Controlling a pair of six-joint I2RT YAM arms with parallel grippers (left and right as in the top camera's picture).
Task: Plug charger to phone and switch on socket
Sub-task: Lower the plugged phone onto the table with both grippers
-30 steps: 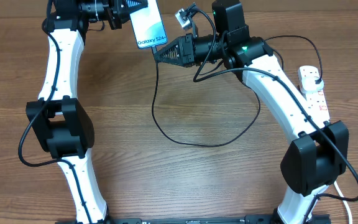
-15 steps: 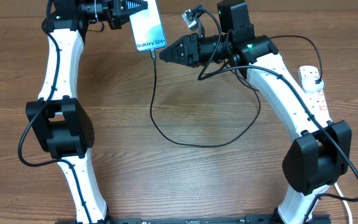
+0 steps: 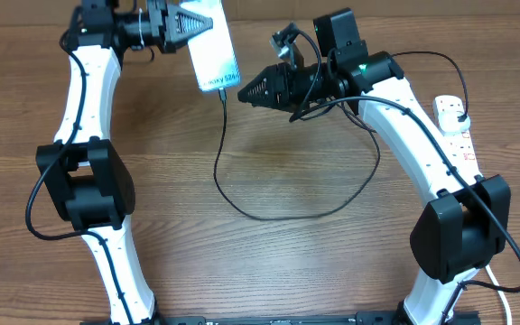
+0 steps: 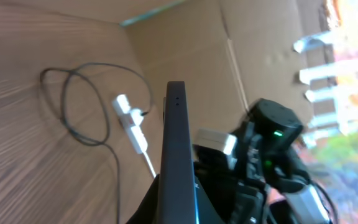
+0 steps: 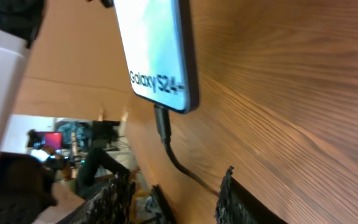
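Observation:
My left gripper (image 3: pixel 181 25) is shut on the top end of the phone (image 3: pixel 213 56) and holds it above the table at the back. The phone shows edge-on in the left wrist view (image 4: pixel 178 149) between my left fingers (image 4: pixel 179 208). The charger's connector (image 5: pixel 162 124) is in the phone's (image 5: pixel 157 50) bottom port. Its thin black cable (image 3: pixel 269 215) loops over the table to the socket (image 3: pixel 456 126) at the right. My right gripper (image 3: pixel 247 90) is open just right of the connector. In the right wrist view the cable runs between its spread fingers (image 5: pixel 173 196), apart from them.
The white power strip with its plug also shows in the left wrist view (image 4: pixel 131 121), far off beside the cable loop (image 4: pixel 73 106). A cardboard wall (image 4: pixel 229 56) stands behind the table. Both arms' lower links stand at the table's left and right sides.
My right gripper has drawn back to the right from the phone's lower end, leaving the connector in the port. The left gripper has shifted the phone slightly and the cable loop moved with it.

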